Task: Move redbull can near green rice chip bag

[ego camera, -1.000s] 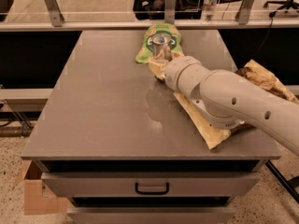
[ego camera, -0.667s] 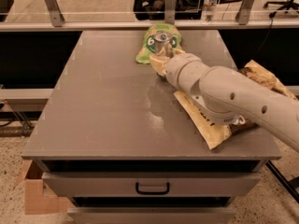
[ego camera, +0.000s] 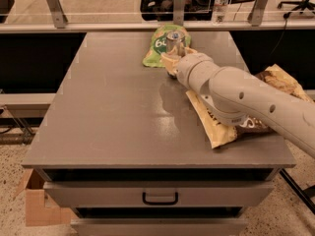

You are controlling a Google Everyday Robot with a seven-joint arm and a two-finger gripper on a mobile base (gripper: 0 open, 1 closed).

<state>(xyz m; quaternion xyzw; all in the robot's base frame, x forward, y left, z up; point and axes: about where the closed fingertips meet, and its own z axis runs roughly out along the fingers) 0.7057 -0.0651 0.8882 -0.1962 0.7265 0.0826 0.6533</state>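
The redbull can (ego camera: 173, 41) stands upright at the back middle of the grey table (ego camera: 108, 117), its shiny top showing. It is right against the near right edge of the green rice chip bag (ego camera: 155, 47), which lies flat behind it. My gripper (ego camera: 177, 58) reaches in from the right on a thick cream arm (ego camera: 241, 100). Its cream fingers (ego camera: 170, 63) sit on either side of the can's lower body and are opening. The can's lower part is hidden by the gripper.
A larger brown-and-cream chip bag (ego camera: 216, 129) lies on the table's right side, partly under my arm. A water bottle (ego camera: 222, 1) stands behind the rail at the back. A cardboard box (ego camera: 34, 205) sits on the floor at lower left. Drawers (ego camera: 160, 196) are below the tabletop.
My gripper has moved the can a little farther back, closer against the green rice chip bag. The brown-and-cream chip bag has also shifted a little.
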